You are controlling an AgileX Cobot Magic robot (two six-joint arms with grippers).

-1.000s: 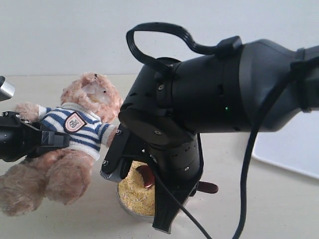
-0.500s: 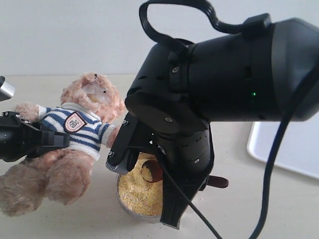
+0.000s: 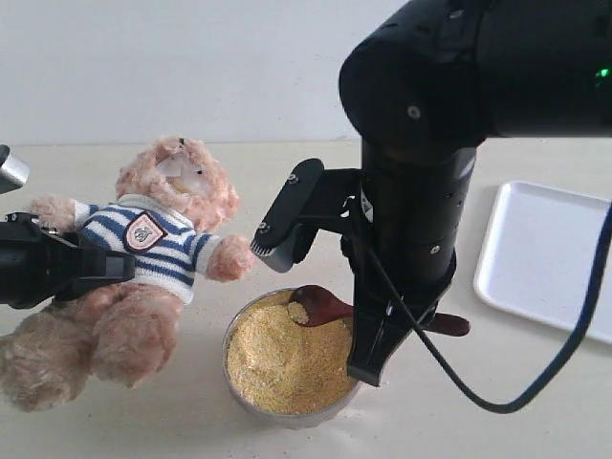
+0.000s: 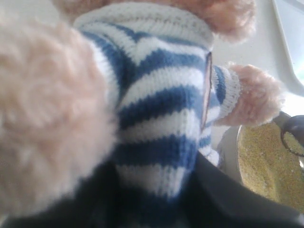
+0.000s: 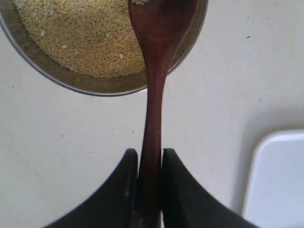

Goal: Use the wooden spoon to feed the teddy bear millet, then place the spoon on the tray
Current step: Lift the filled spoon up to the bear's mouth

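Note:
The teddy bear (image 3: 158,239) in its striped shirt (image 4: 156,95) sits at the left, leaning back. My left gripper (image 3: 100,268) is shut on its torso, the dark jaws pressing the shirt from both sides (image 4: 156,190). The steel bowl (image 3: 239,387) heaped with millet (image 3: 282,359) stands in front of the bear's paw. My right gripper (image 5: 150,159) is shut on the wooden spoon's handle (image 5: 154,95). The spoon's round end (image 3: 320,304) hovers over the bowl's far rim with a little millet in it. The white tray (image 3: 550,253) lies at the right.
The right arm's big black wrist (image 3: 421,191) stands upright over the bowl and hides the table behind it. A cable (image 3: 535,382) loops down toward the front edge. The tray's corner (image 5: 280,175) lies close beside the right gripper.
The right arm has risen and shifted a little to the right. The spoon's round end has come up out of the millet heap toward the bowl's far rim. The bear and left gripper have not moved.

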